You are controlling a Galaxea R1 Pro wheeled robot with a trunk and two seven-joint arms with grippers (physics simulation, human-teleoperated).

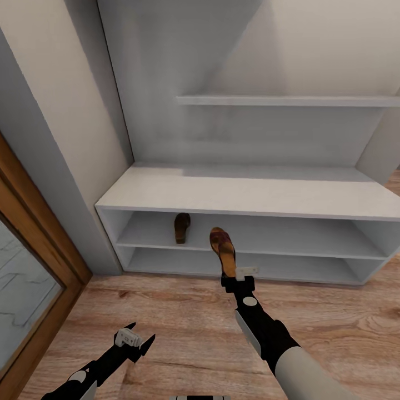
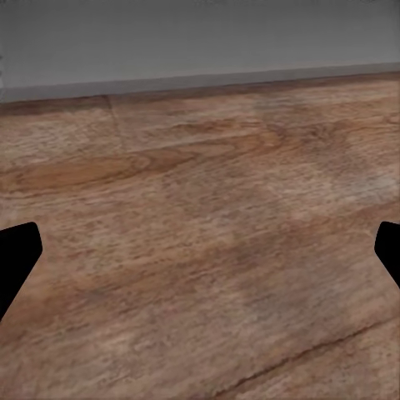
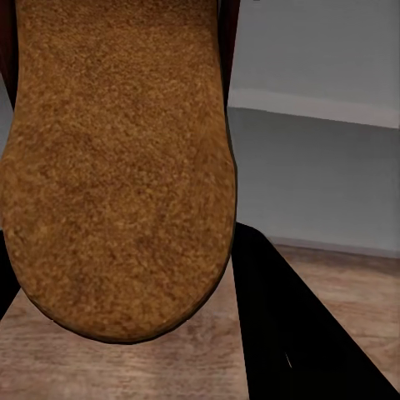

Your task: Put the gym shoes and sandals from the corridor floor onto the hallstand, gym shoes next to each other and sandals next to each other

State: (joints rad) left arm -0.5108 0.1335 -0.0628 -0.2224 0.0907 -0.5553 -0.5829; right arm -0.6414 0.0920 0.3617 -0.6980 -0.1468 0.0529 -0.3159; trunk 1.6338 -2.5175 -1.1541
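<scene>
The second sandal (image 1: 223, 248), pinched at its heel by the right hand (image 1: 238, 276) before the hallstand (image 1: 250, 194), could slip to the corridor floor (image 1: 183, 316) or land apart from the shelved sandal (image 1: 181, 227), while the left hand (image 1: 135, 337) hangs spread.

I note pale plain wall (image 1: 66, 111) at left, grey recess behind. Wood-framed glass panel (image 1: 22, 289) at far left edge. Light brown plank floor (image 1: 183, 311) in front; grey baseboard (image 2: 200, 83) along floor edge. Soft, even light.
</scene>
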